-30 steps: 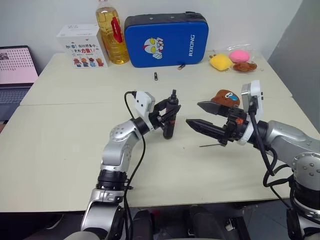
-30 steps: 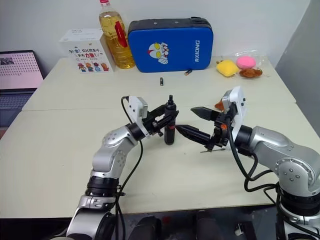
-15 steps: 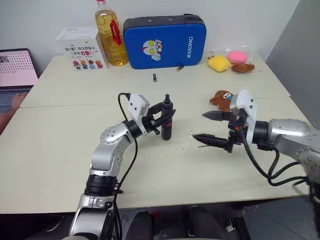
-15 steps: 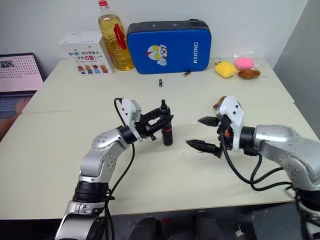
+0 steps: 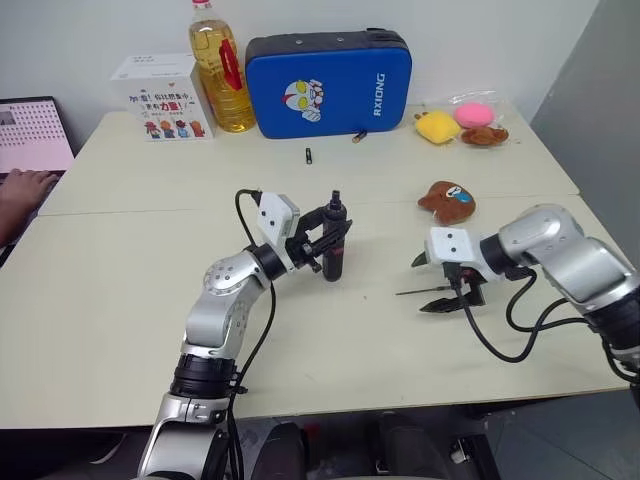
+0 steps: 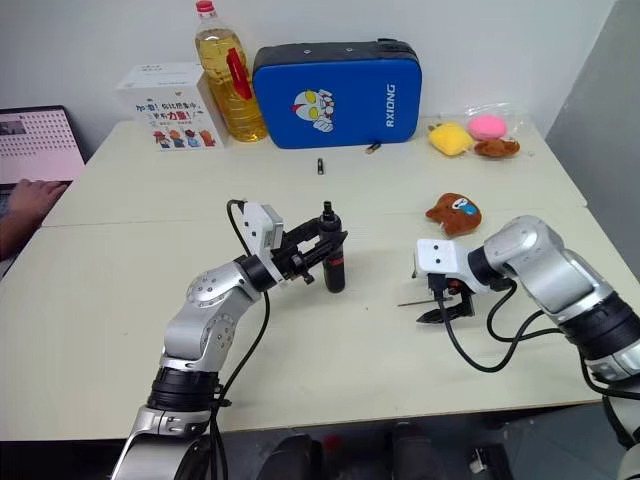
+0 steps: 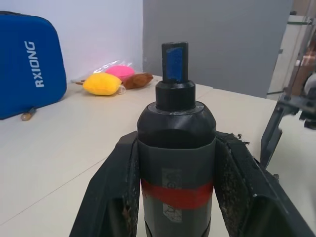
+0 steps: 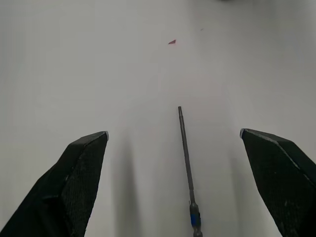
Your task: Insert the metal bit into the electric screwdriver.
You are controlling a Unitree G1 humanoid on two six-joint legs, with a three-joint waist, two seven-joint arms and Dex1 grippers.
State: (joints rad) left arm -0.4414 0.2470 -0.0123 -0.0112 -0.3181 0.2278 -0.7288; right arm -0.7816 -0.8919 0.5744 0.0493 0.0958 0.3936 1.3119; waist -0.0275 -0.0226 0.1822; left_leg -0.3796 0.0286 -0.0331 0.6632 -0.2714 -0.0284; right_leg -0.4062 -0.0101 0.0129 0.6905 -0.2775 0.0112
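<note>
Bright, even light; soft shadows, no noticeable blur.

A pale cream table (image 5: 120, 300) takes up most of the room here; a seam (image 5: 150, 210) runs across it from side to side, as if two tabletops were pushed together. Behind its far edge stands a plain white wall (image 5: 90, 40), and at the far right corner a grey panel (image 5: 600, 90) rises beside it. The light is even and soft, throwing only faint shadows on the tabletop. At the table's left edge a laptop (image 5: 35, 135) sits open with its screen lit, and a person's hand (image 5: 25, 190) rests on its keyboard. Under the near edge the floor is dark and hard to make out.
</note>
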